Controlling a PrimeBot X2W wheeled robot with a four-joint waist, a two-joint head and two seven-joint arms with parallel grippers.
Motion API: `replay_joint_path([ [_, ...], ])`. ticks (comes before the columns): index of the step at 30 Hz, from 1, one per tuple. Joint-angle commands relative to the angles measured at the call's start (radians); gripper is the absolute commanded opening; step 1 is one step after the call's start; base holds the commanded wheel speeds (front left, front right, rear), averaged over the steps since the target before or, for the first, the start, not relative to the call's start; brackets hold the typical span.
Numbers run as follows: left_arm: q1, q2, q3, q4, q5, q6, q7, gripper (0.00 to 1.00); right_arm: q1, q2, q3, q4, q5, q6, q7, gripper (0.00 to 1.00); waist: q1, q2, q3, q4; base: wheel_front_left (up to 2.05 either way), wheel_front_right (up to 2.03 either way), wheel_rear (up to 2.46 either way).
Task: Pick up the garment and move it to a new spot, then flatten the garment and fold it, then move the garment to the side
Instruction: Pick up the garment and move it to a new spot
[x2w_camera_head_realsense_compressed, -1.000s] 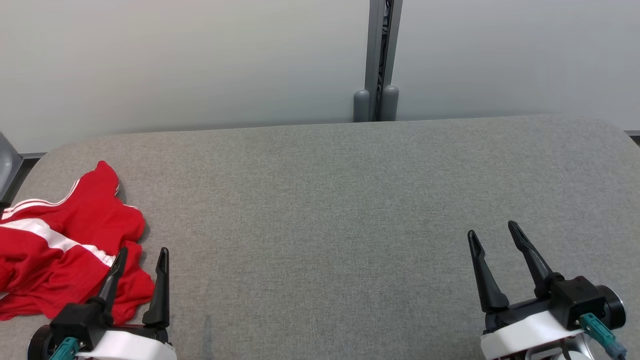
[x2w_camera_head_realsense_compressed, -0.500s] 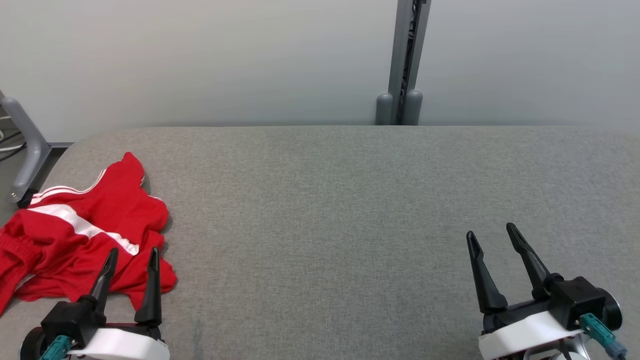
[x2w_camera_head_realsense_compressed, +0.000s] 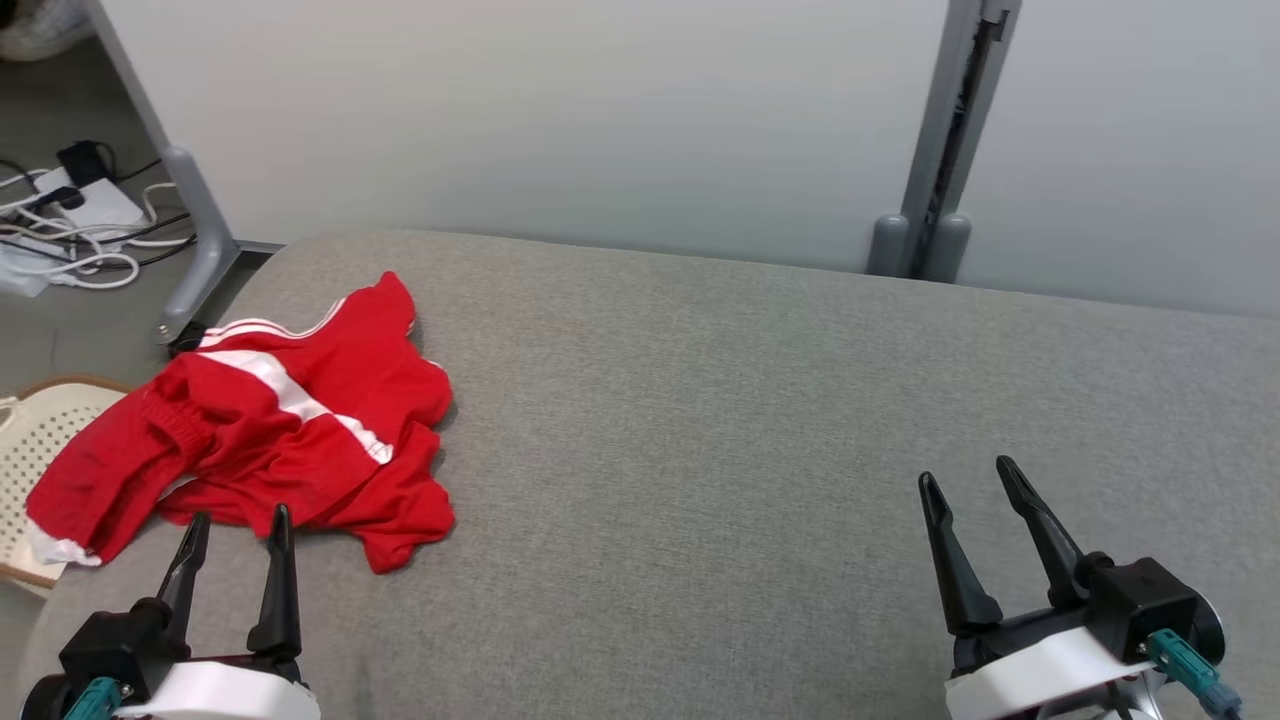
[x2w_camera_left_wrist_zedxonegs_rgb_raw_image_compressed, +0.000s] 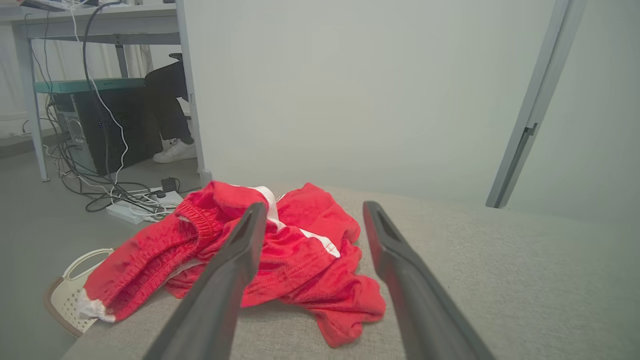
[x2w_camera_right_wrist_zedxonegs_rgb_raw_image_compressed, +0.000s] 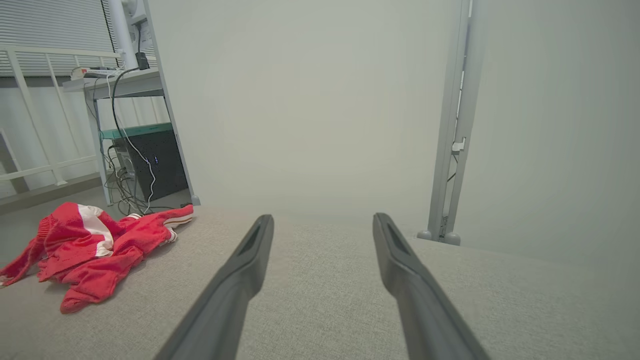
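A crumpled red garment (x2w_camera_head_realsense_compressed: 270, 430) with white stripes lies at the left end of the grey padded table (x2w_camera_head_realsense_compressed: 700, 420), one part hanging over the left edge. My left gripper (x2w_camera_head_realsense_compressed: 236, 522) is open, its fingertips just short of the garment's near edge, nothing between them. The left wrist view has the garment (x2w_camera_left_wrist_zedxonegs_rgb_raw_image_compressed: 295, 260) right ahead of the spread fingers (x2w_camera_left_wrist_zedxonegs_rgb_raw_image_compressed: 240, 260). At the lower right my right gripper (x2w_camera_head_realsense_compressed: 964, 478) is open above bare table, far from the garment. The right wrist view puts the garment (x2w_camera_right_wrist_zedxonegs_rgb_raw_image_compressed: 95, 245) far off to the left.
A pale perforated basket (x2w_camera_head_realsense_compressed: 30, 450) stands on the floor beside the table's left edge. Cables and a power strip (x2w_camera_head_realsense_compressed: 70, 215) lie on the floor near a grey desk leg (x2w_camera_head_realsense_compressed: 195, 230). A person's leg and white shoe (x2w_camera_left_wrist_zedxonegs_rgb_raw_image_compressed: 172, 145) are under a desk. A wall post (x2w_camera_head_realsense_compressed: 930, 170) stands behind the table.
The head camera has turned left, so the garment, floor, cables and basket have slid into the picture. Both grippers keep their spread and their place near the bottom corners.
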Motion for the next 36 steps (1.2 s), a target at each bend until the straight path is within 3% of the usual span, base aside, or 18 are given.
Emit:
replay_joint_path([
  [1, -0.017, -0.001, 0.006, 0.006, -0.001, 0.001, -0.004, 1.00, 0.001, -0.008, 0.000, 0.005, 0.008, 0.002, -0.006, 1.00, 0.0000, -0.0001, -0.006, 0.041, 0.00, 0.00, 0.00],
  [19, -0.021, 0.006, 0.017, 0.055, -0.009, 0.007, -0.004, 1.00, 0.003, -0.009, 0.051, 0.039, 0.047, 0.002, -0.005, 1.00, 0.0000, -0.0001, -0.018, 0.222, 0.00, 0.00, 0.00],
  [28, -0.018, 0.014, 0.028, 0.062, -0.020, 0.006, -0.004, 1.00, -0.009, -0.008, 0.067, 0.045, 0.052, 0.002, -0.005, 1.00, 0.0000, -0.0001, -0.016, 0.235, 0.00, 0.00, 0.00],
  [36, -0.068, 0.052, 0.041, 0.055, -0.063, 0.000, 0.015, 1.00, -0.032, -0.009, 0.085, 0.050, 0.037, 0.002, -0.005, 1.00, 0.0000, -0.0001, 0.017, 0.198, 0.00, 0.00, 0.00],
])
